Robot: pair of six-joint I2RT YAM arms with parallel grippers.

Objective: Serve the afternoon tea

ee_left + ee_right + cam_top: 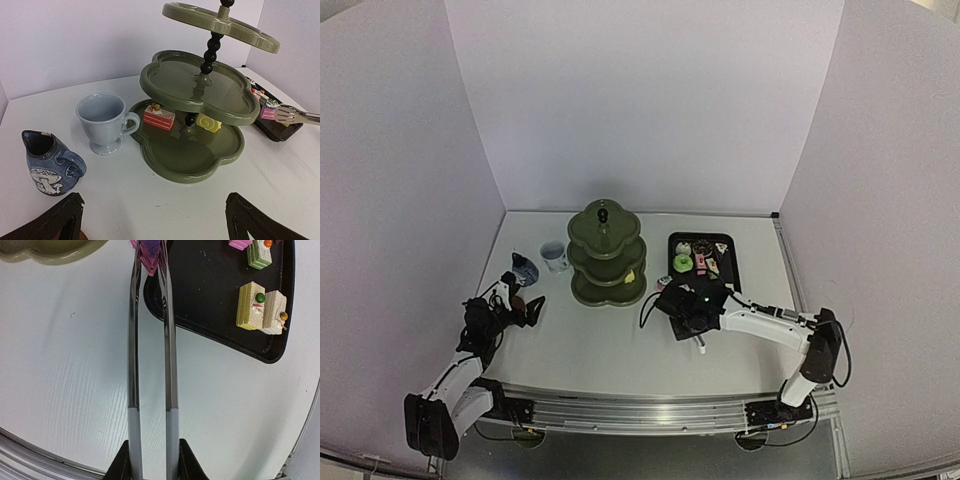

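Note:
The dark green three-tier stand (607,255) stands at mid-table, with a red cake (159,117) and a yellow roll (209,122) on its bottom tier (195,160). Left of it are a white cup (103,120) and a small blue jug (47,162). My left gripper (155,220) is open and low over the table in front of them, holding nothing. My right gripper (152,465) is shut on the metal tongs (167,340), whose tips pinch a pink cake (149,255) between the stand and the tray.
The black tray (210,305) lies right of the stand with several small cakes (250,305) and doughnuts (682,263) on it. White walls close in the back and both sides. The arm bases sit on the rail at the near edge.

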